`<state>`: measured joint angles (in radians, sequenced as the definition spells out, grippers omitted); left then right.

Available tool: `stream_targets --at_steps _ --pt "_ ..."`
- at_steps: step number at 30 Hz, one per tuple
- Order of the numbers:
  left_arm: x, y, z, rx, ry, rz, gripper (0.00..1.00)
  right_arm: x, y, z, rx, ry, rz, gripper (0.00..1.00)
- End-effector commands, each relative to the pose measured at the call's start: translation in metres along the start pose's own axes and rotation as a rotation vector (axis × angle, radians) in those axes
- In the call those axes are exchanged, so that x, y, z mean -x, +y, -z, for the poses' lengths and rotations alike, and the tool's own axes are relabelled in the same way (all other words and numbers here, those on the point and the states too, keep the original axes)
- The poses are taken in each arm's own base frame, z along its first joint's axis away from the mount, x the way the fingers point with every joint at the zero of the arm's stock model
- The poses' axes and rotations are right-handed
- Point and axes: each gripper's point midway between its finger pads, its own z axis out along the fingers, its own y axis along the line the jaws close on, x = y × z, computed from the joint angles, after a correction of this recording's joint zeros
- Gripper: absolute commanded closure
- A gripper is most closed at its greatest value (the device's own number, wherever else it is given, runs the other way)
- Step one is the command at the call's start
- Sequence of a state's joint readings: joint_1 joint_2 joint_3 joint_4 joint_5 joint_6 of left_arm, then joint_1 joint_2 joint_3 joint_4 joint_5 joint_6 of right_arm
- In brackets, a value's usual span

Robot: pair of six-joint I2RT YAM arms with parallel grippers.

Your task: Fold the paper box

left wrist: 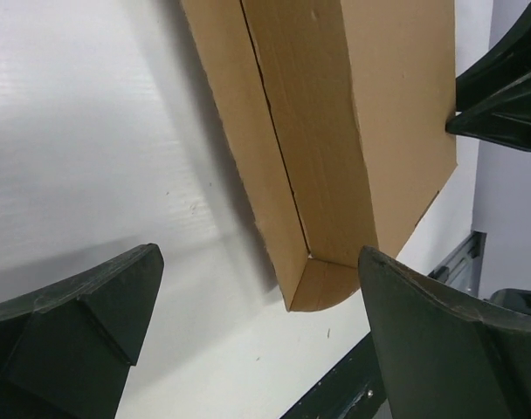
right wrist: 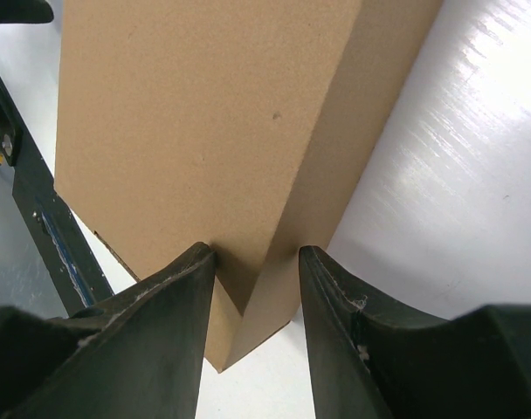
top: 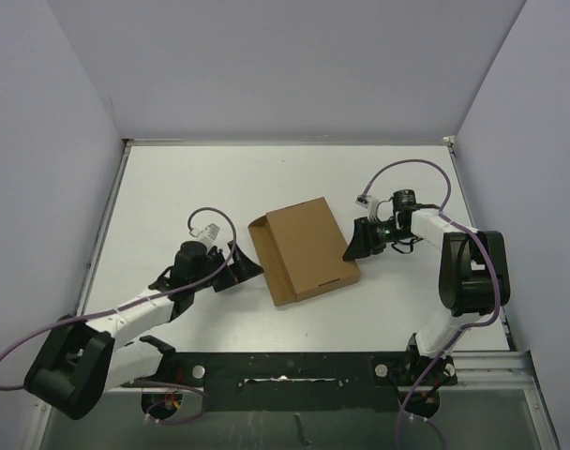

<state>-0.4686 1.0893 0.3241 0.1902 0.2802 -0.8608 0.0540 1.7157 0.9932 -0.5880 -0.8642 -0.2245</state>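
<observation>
The right gripper (right wrist: 255, 288) pinches the box (top: 302, 248) corner, seemingly touching it, while the left gripper (left wrist: 257, 336) gapes wide beside its opposite edge.

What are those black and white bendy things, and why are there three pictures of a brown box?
Those are two robot arms bolted to a white table. One picture looks down from above. The other two come from little cameras on each arm's wrist, so you see the dark fingers up close.

The brown thing is a paper box made of cardboard, lying flat in the middle with its lid down.

The right claw has its fingers on either side of the box's edge; in its own camera the cardboard sits right between them. I can't tell if it is squeezing. The left claw is wide open beside the box, holding nothing.
</observation>
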Motion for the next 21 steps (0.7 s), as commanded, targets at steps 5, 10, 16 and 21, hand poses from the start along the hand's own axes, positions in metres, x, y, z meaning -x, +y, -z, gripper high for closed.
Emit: stream_targets --at_steps 5,10,16,21 --pt "0.035 -0.036 -0.032 -0.168 -0.089 0.027 0.03 -0.010 -0.032 -0.004 -0.127 0.062 0.048 0.58" --pt "0.033 -0.030 -0.049 -0.168 -0.075 0.055 0.02 -0.010 -0.031 -0.005 -0.120 0.064 0.045 0.58" --pt "0.033 -0.034 -0.060 -0.193 -0.081 0.074 0.02 -0.010 -0.032 -0.005 -0.121 0.063 0.046 0.58" --pt "0.031 -0.035 -0.071 -0.202 -0.071 0.100 0.02 -0.010 -0.032 -0.005 -0.120 0.063 0.045 0.58"
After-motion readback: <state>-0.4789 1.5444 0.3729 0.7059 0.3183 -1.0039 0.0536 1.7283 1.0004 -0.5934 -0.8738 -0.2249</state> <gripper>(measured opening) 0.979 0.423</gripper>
